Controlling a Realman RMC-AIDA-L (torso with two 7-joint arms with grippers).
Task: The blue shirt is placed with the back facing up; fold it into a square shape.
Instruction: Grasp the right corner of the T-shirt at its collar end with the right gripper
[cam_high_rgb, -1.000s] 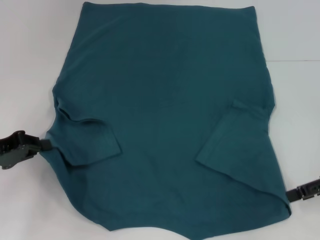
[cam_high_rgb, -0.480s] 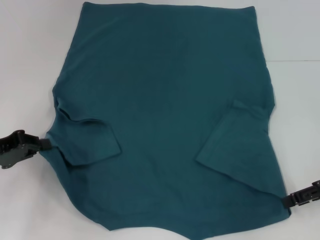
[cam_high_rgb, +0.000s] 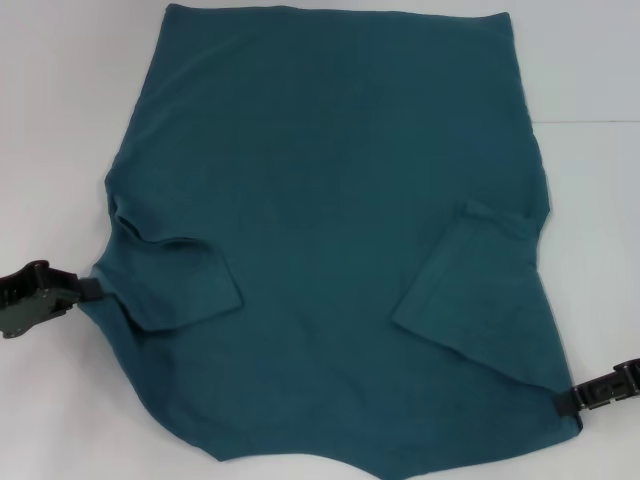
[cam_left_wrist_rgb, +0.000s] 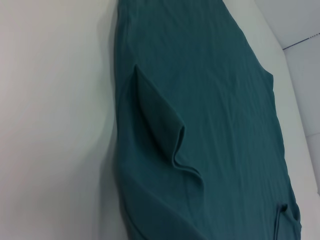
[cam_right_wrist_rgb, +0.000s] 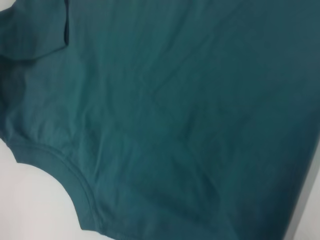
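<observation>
Fingers of the left gripper look clamped on the blue shirt (cam_high_rgb: 330, 230) lying back-up on the white table (cam_high_rgb: 60, 110), at its L shoulder edge, right gripper (cam_high_rgb: 568, 404) at its R near corner, can't tell if it's gripping, so we'd fold away from us twd the far hem.

white table (cam_high_rgb: 60, 120), faint seam line (cam_high_rgb: 590, 122)

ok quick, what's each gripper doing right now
Left gripper: at the blue shirt's left edge; gripping it.
Right gripper: at the shirt's near right corner; grip cannot be told.
</observation>
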